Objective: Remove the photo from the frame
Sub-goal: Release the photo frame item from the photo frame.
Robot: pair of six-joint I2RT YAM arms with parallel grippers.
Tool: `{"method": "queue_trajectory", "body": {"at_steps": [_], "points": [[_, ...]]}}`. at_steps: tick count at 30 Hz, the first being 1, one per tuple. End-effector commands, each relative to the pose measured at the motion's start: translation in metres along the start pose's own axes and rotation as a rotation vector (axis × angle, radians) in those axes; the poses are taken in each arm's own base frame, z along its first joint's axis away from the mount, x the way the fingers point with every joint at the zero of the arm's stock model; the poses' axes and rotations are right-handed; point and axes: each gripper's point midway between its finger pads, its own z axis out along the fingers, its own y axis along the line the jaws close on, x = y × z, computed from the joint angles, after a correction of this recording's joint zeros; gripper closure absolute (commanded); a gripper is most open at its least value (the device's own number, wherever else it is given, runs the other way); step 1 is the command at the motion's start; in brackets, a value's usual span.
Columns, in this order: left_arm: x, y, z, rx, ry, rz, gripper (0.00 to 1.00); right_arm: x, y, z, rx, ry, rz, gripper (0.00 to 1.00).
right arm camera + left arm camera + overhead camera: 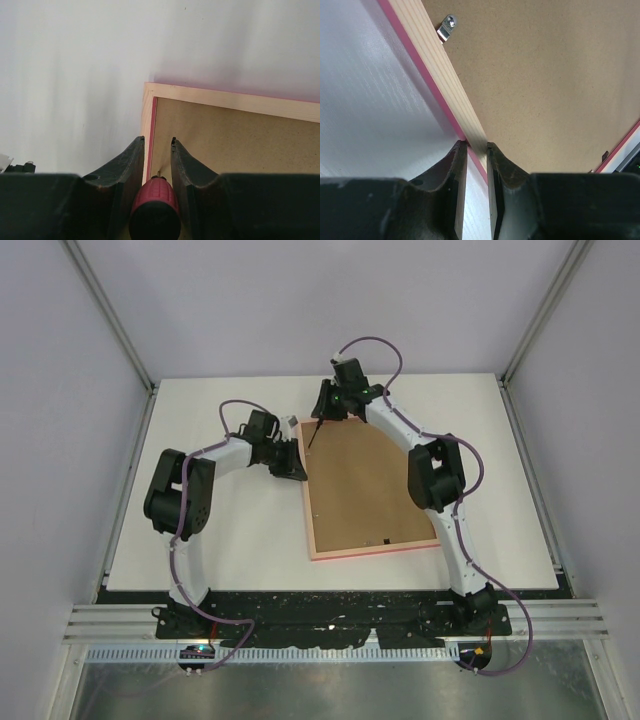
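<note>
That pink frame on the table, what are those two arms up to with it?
The frame lies face down on the table, its brown backing board facing up. The left gripper pinches the frame's left side rail, while the right gripper holds a red-handled tool at the far left corner. The backing board is in place, so the photo is hidden.

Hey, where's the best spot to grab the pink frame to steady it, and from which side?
Probably the frame by its long left rail, coming down from above at the left edge. It lies flat, face down, so only the thin raised rim around the backing board gives fingers two opposing faces. The left gripper straddles that rail now.
</note>
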Motion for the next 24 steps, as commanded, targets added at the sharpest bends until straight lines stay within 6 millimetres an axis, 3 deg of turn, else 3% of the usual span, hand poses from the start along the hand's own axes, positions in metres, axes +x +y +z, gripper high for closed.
{"method": "queue_trajectory", "body": {"at_steps": [1,17,24], "points": [[-0.004,0.003,0.004,0.012,-0.022,-0.003,0.75,-0.019,0.023,-0.011,-0.055,-0.040,0.000,0.92],[-0.004,0.006,0.003,0.005,-0.023,-0.016,0.76,0.010,0.023,-0.019,-0.087,0.043,0.001,0.92],[-0.003,0.011,0.005,-0.022,-0.014,-0.027,0.76,0.012,0.032,-0.028,-0.126,0.059,0.001,0.92]]}}
